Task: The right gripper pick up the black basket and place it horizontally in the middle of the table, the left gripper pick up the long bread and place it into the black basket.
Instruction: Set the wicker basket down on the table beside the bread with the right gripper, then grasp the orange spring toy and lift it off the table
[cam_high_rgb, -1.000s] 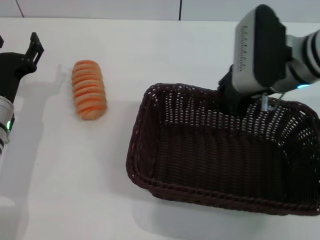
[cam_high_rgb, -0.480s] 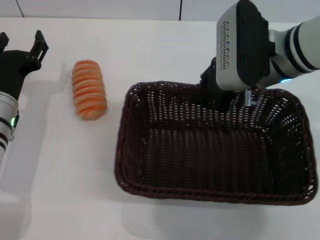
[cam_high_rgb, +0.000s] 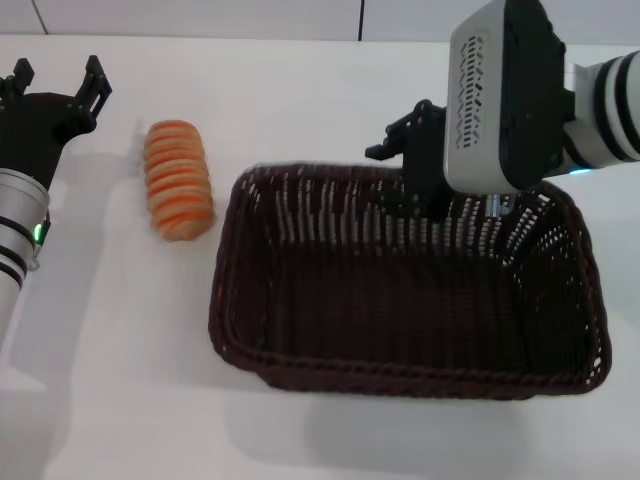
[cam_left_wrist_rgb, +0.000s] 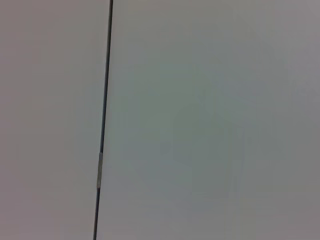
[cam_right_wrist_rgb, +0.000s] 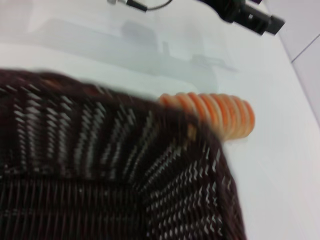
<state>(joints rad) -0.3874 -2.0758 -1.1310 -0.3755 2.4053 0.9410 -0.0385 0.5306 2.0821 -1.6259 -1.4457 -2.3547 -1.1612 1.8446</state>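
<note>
The black basket (cam_high_rgb: 410, 290) is right of the table's (cam_high_rgb: 130, 350) middle, long side across. My right gripper (cam_high_rgb: 425, 170) is letting go of its far rim. The basket also fills the right wrist view (cam_right_wrist_rgb: 100, 165). The long bread (cam_high_rgb: 178, 180), orange-tan with pale ridges, lies on the table left of the basket, apart from it. It also shows past the basket's corner in the right wrist view (cam_right_wrist_rgb: 215, 112). My left gripper (cam_high_rgb: 57, 80) is open and empty at the far left, a little beyond and left of the bread.
The left wrist view shows only a plain pale surface with a thin dark line (cam_left_wrist_rgb: 102, 125). A wall edge runs along the table's far side (cam_high_rgb: 300, 38). Bare tabletop lies in front of the bread and the basket.
My right gripper has carried the basket to the left, towards the bread. My left gripper has moved a little to the right and farther into view. The bread has not moved.
</note>
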